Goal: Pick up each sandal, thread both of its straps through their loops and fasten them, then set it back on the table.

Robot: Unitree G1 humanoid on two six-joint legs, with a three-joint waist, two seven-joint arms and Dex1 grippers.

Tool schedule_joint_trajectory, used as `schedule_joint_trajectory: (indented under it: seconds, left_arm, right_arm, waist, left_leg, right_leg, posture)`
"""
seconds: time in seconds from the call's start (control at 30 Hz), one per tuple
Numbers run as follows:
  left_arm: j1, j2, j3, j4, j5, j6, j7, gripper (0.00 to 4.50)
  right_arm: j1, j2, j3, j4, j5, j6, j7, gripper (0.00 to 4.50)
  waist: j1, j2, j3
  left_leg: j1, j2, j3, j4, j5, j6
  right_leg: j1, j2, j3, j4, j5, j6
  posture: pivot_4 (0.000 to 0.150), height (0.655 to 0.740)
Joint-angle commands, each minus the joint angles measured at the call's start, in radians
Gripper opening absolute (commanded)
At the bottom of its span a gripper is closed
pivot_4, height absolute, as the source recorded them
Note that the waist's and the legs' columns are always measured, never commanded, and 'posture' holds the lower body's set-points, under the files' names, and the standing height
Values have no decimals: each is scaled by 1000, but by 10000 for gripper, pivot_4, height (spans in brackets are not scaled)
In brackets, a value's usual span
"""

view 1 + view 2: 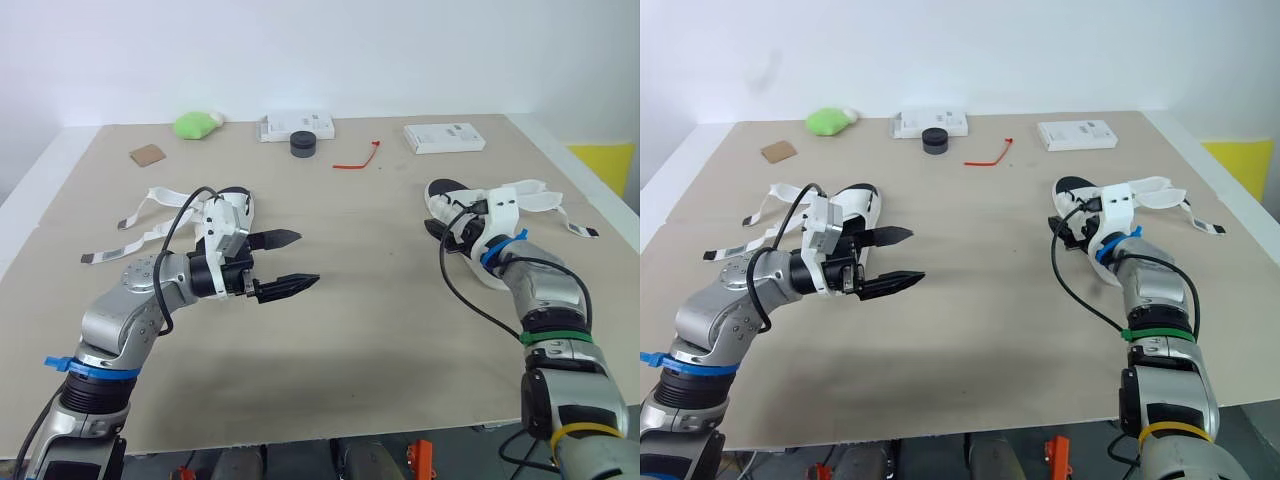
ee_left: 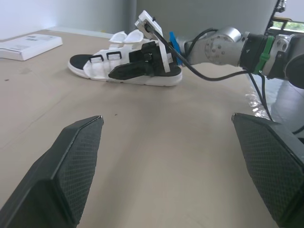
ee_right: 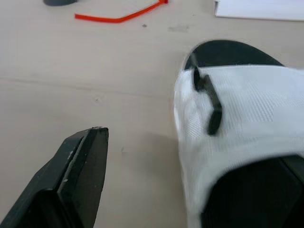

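The right sandal [image 1: 447,191], white with a black footbed, lies at the table's right, and its loose straps [image 1: 545,197] trail out to the right. My right gripper [image 1: 446,236] is open and low at this sandal's inner edge. One finger [image 3: 78,176] hovers over bare table beside the front band [image 3: 237,118]; the other finger is hidden. The left sandal [image 1: 236,203] lies at the left with its undone straps [image 1: 150,205] spread outward. My left gripper [image 1: 296,262] is open and empty just right of that sandal, pointing across the table.
Along the far edge sit a green lump [image 1: 195,123], a brown card [image 1: 147,154], a white box [image 1: 295,124] with a black puck [image 1: 303,143] in front, a red zip tie [image 1: 357,160] and another white box [image 1: 445,137]. A yellow object [image 1: 605,160] is beyond the right edge.
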Motion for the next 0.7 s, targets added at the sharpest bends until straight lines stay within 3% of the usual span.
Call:
schedule_joint_trajectory:
  seconds: [0.03, 0.13, 0.23, 0.43, 0.57, 0.7]
  left_arm:
    - [-10, 10, 40, -50, -24, 7, 18, 45000]
    - [-7, 14, 52, -61, -33, 17, 34, 45000]
    - [0, 20, 65, -76, -41, 29, 45, 45000]
    - [30, 41, 94, -103, -61, 47, 65, 45000]
    - [39, 64, 112, -107, -80, 61, 55, 45000]
    - [47, 111, 140, -111, -123, 93, 29, 45000]
  right_arm:
    - [-57, 5, -10, 63, -19, -79, 2, 44552]
    - [-80, 19, -12, 123, -29, -124, 4, 44552]
    - [-90, 28, -16, 156, -29, -159, 23, 32853]
    - [-76, 43, -25, 125, 7, -176, 140, 1039]
    - [-57, 47, -25, 61, 43, -124, 241, 141]
    - [26, 32, 17, -176, 149, 59, 475, 141]
  waist:
    - [0, 0, 0]
    - [0, 0, 0]
    - [-1, 0, 0]
    - [-10, 0, 0]
    - [-16, 0, 0]
    - [-20, 1, 0]
  left_leg:
    - [0, 0, 0, 0, 0, 0]
    - [0, 0, 0, 0, 0, 0]
    - [0, 0, 0, 0, 0, 0]
    - [0, 1, 0, 0, 0, 0]
    - [0, 1, 0, 0, 0, 0]
    - [0, 1, 0, -1, 0, 0]
  right_leg:
    - [0, 0, 0, 0, 0, 0]
    - [0, 0, 0, 0, 0, 0]
    - [0, 0, 0, 0, 0, 0]
    - [0, 1, 1, 0, 1, 0]
    - [0, 1, 0, 0, 1, -1]
    - [0, 1, 0, 0, 1, -1]
  posture:
    - [1500, 7400]
    - [1500, 7400]
    - [1500, 7400]
    - [1500, 7400]
    - [1500, 7400]
    - [1500, 7400]
